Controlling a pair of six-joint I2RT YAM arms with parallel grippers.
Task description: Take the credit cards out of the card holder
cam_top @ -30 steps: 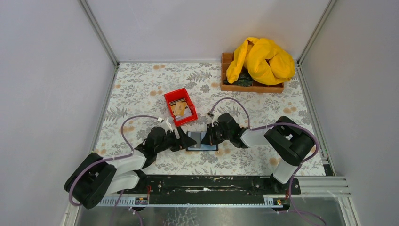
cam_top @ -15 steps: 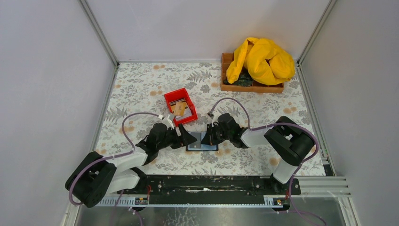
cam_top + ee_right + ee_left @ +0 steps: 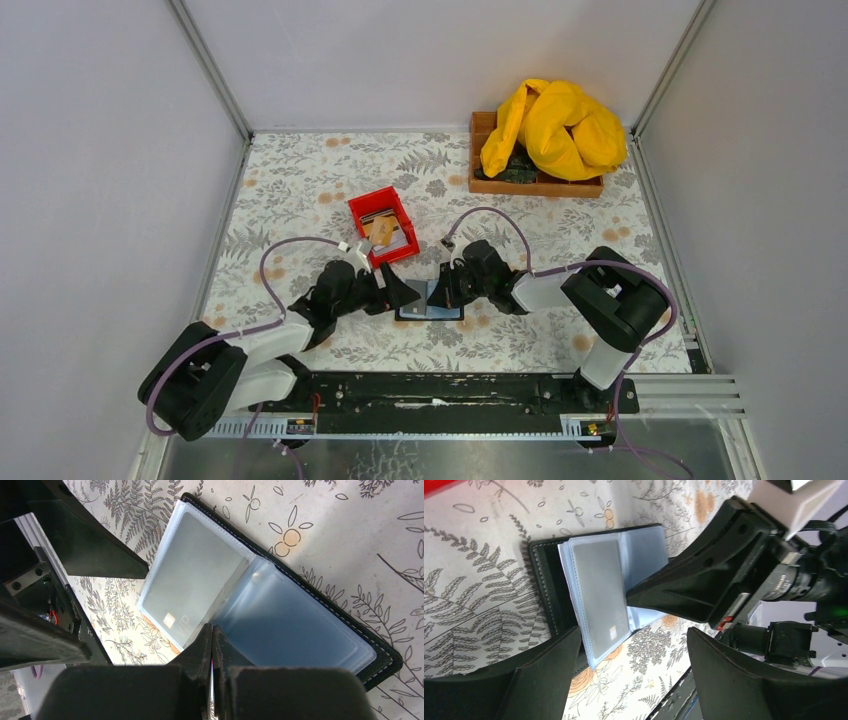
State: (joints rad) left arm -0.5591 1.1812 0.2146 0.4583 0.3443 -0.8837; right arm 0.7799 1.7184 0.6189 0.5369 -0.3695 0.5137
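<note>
The holder (image 3: 430, 308) lies open and flat on the counter (image 3: 300, 180), near its front edge, directly between the two tools. The right tool (image 3: 211, 628) has its jaws pressed together, and in its wrist view the tip sits on the holder's middle fold, at the foot of a clear sleeve (image 3: 197, 577) that tilts up from the flat pages; seen from the left wrist, the same tip (image 3: 631, 597) meets the sleeve's edge. The left tool (image 3: 634, 630) stands with its jaws wide and nothing between them, just beside the holder's left edge, one finger (image 3: 539, 675) overlapping the black border in its own view; whether it touches cannot be told. The holder (image 3: 546, 580) is black outside with pale stitching round the rim, and its inside is a stack of clear, blue-tinted plastic pages. The raised sleeve carries a grey card (image 3: 599, 587) with a small light square near one corner (image 3: 170, 620); the flat page to the right of the fold looks plain blue. Behind and to the left, only a small gap from the holder, stands a red bin (image 3: 371, 195) with cards (image 3: 381, 229) in it. In the far right corner a wooden tray (image 3: 530, 187) holds a bunched yellow cloth (image 3: 555, 125).
</note>
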